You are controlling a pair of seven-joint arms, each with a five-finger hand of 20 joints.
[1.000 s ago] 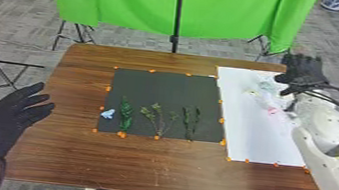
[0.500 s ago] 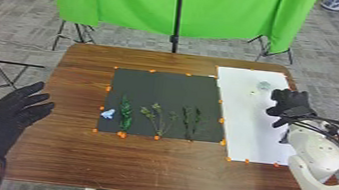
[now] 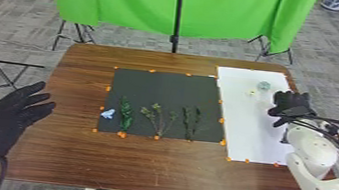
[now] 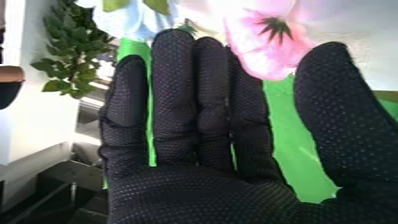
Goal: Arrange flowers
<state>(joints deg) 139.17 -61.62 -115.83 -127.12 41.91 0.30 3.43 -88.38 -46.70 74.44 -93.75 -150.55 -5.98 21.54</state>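
My right hand (image 3: pixel 292 106) is over the white sheet's (image 3: pixel 250 128) right side, open. In the right wrist view, the straight fingers of my right hand (image 4: pixel 200 192) have a pink flower (image 4: pixel 266 37) and a pale blue flower (image 4: pixel 133 19) beyond their tips. A pale blue-green flower (image 3: pixel 264 85) and a tiny yellowish one (image 3: pixel 252 93) lie on the white sheet's far half. The black sheet (image 3: pixel 162 87) bears a light blue flower (image 3: pixel 108 113), a leafy sprig (image 3: pixel 127 115), a budded sprig (image 3: pixel 158 117) and thin green stems (image 3: pixel 191 120). My left hand (image 3: pixel 8 115) stays open at the table's left edge.
Orange tape bits (image 3: pixel 122 134) line both sheets on the brown table (image 3: pixel 141 165). Beyond the far edge hang a green cloth (image 3: pixel 121 3) and a black stand pole (image 3: pixel 177 23). A potted plant (image 4: pixel 67 47) stands in the background.
My right hand has come from the white sheet's far right corner toward the near side, then nearly stopped. The pinkish patch seen a second ago is out of sight in the head view. My left hand has stayed put.
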